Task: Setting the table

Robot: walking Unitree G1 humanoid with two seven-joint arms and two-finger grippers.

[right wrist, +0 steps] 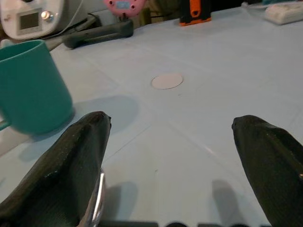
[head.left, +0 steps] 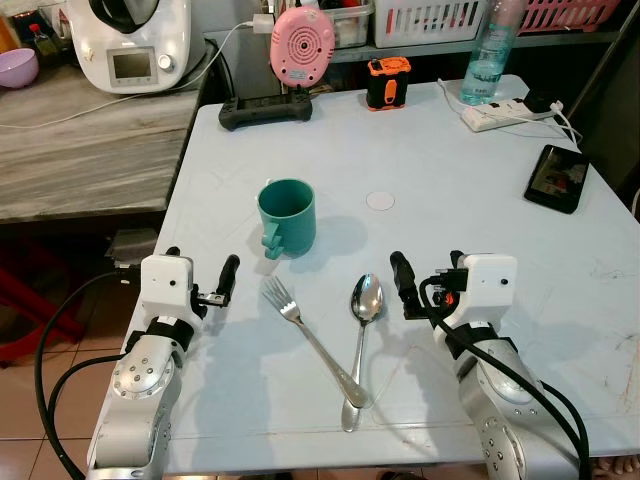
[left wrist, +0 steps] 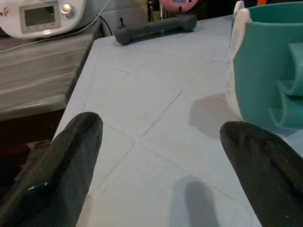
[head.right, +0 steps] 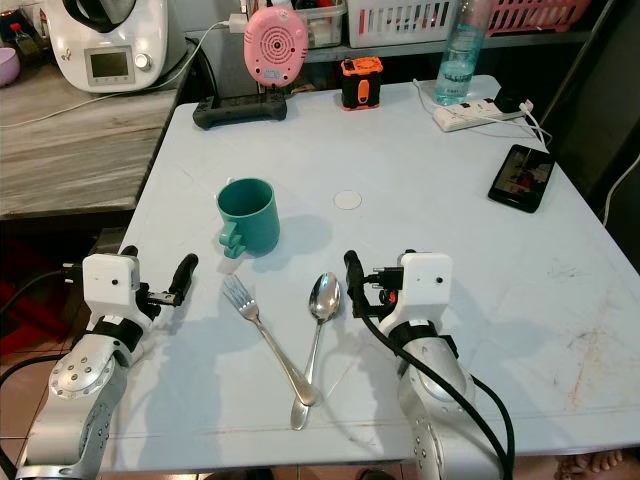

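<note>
looks like it's between pickups: teal mug (head.left: 287, 215) sits mid-table, fork (head.left: 312, 340) and spoon (head.left: 361, 335) crossed just in front of it, left gripper (head.left: 203, 272) and right gripper (head.left: 425, 277) both spread and empty flanking them, so next is probably uncrossing the cutlery

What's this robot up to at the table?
It is setting the table. A teal mug stands near the middle, with a fork and a spoon in front of it, their handle ends crossing. The left gripper and right gripper hover open on either side of the cutlery, holding nothing.
</note>
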